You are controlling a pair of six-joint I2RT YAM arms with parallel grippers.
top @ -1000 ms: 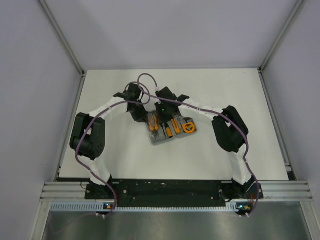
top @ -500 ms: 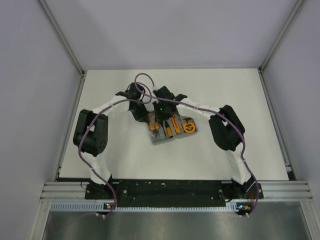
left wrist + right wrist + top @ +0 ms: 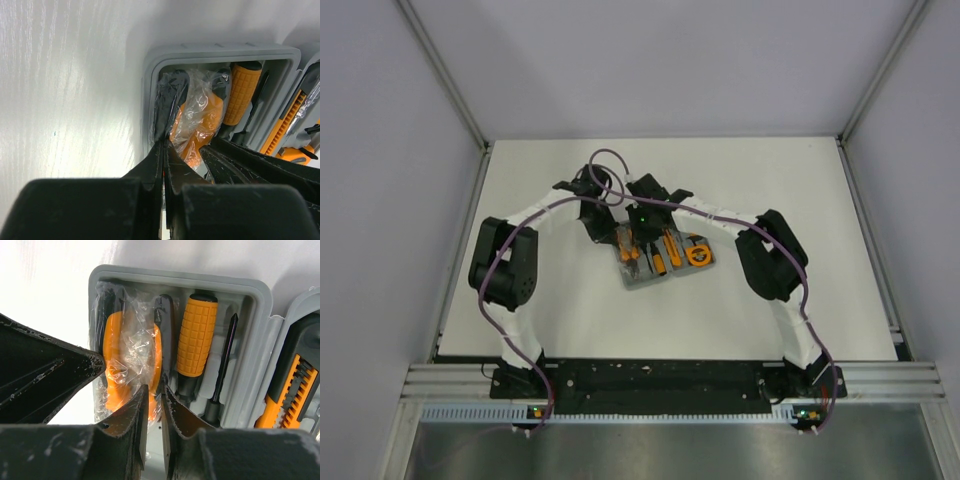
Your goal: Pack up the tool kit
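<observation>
- Top view: the open grey case [image 3: 642, 282] lies near the middle of the white table [image 3: 800, 200]. Both grippers meet over its left half. The left gripper [image 3: 607, 232] is at the outer edge, and the right gripper [image 3: 642, 232] is just beside it, toward the round tape measure [image 3: 698, 254].
- Left wrist view: the left gripper [image 3: 164, 145] is pressed together, with its tips at the near end of the pliers [image 3: 200, 120]. The pliers are wrapped in crinkled clear film [image 3: 202, 97]. Their long axis runs straight away from the gripper, along the case's rounded wall [image 3: 147, 90]. Whether film is caught cannot be told.
- Right wrist view: the right gripper [image 3: 154, 390] is narrowed to a slit at the inner handle of the pliers [image 3: 112, 355]. Whether anything is pinched cannot be told. A ribbed orange screwdriver [image 3: 196, 335] lies parallel, just to the right.
- The pliers are judged not fully seated. The outer handle lies nearer the left arm, and a slippery film over hard plastic is to be expected.
</observation>
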